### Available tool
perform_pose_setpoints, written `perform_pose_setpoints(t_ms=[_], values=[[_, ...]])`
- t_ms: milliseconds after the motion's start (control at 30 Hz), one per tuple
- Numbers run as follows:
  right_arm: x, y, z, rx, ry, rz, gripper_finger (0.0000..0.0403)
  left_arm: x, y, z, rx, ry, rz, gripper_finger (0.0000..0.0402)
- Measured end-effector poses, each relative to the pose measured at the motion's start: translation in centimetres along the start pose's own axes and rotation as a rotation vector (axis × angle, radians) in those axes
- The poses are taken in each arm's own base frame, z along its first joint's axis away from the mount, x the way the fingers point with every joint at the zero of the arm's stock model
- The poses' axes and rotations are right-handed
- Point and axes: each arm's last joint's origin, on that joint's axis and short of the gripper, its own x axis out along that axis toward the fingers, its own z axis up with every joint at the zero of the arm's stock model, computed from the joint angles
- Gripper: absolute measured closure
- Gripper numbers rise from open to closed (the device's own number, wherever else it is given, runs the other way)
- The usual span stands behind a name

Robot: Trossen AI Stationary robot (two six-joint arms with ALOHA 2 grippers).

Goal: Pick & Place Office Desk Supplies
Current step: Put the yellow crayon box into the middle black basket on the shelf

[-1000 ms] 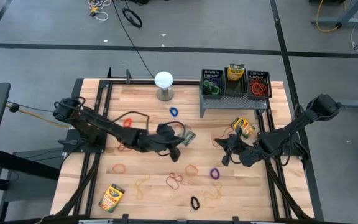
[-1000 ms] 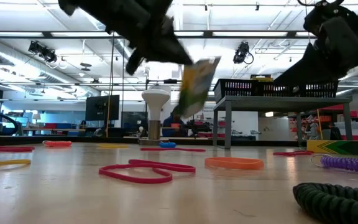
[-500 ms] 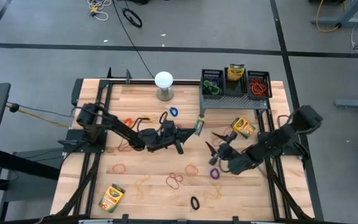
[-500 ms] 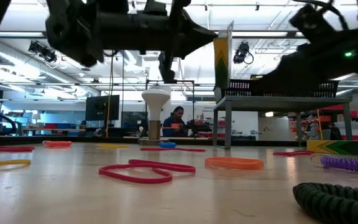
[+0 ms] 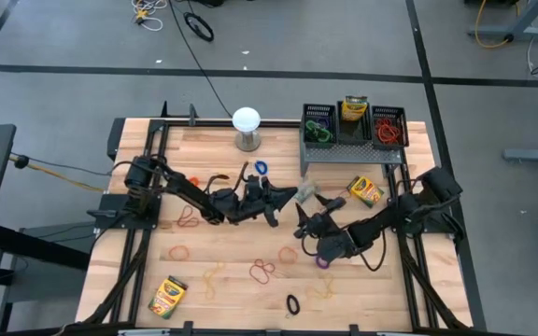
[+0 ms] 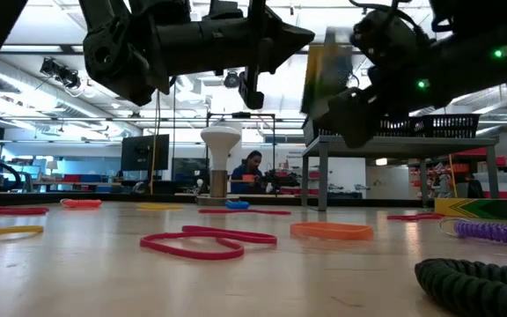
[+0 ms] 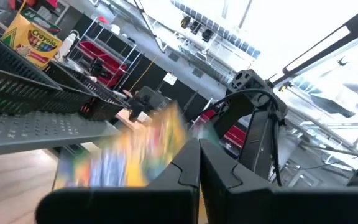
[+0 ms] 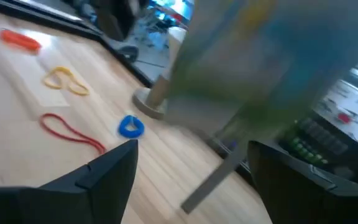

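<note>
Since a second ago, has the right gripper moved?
Yes. In the high view the right gripper has swung to the left, meeting the crayon box held by the left gripper.

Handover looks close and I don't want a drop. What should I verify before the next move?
1. Left end effector shut on the crayon box: ok.
2. Right end effector open wide: ok.
3. Crayon box in the air, clear of the table: ok.
4. Crayon box seated between the right fingers: cannot tell; it is blurred just ahead of them.
</note>
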Motion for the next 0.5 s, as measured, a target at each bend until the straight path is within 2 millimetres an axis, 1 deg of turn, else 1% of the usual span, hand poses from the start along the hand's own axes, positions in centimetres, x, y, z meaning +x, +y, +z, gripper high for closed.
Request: perform_pose_setpoints(t_ms=[100, 200, 300, 433, 500], values=[[0.0, 0.0, 0.3, -0.057, -0.009, 0.054, 0.0092, 0.1, 0.2, 0.1, 0.010, 0.004, -0.011, 0.0398], [-0.2, 0.1, 0.5, -0.150, -0.027, 0.123, 0.0092, 0.3, 0.4, 0.3, 0.018, 0.010, -0.042, 0.0398], [-0.3, 0.1, 0.7, -0.183, -0.042, 0.178, 0.0092, 0.5, 0.6, 0.5, 0.026, 0.034, -0.079, 0.0398], [-0.5, 0.3, 1.0, -0.136, -0.060, 0.296, 0.0097, 0.6, 1.1, 0.1, 0.113, 0.112, -0.096, 0.0398], [-0.5, 0.5, 1.0, -0.075, -0.062, 0.363, 0.0107, 0.6, 1.3, -0.5, 0.171, 0.184, -0.105, 0.0396]])
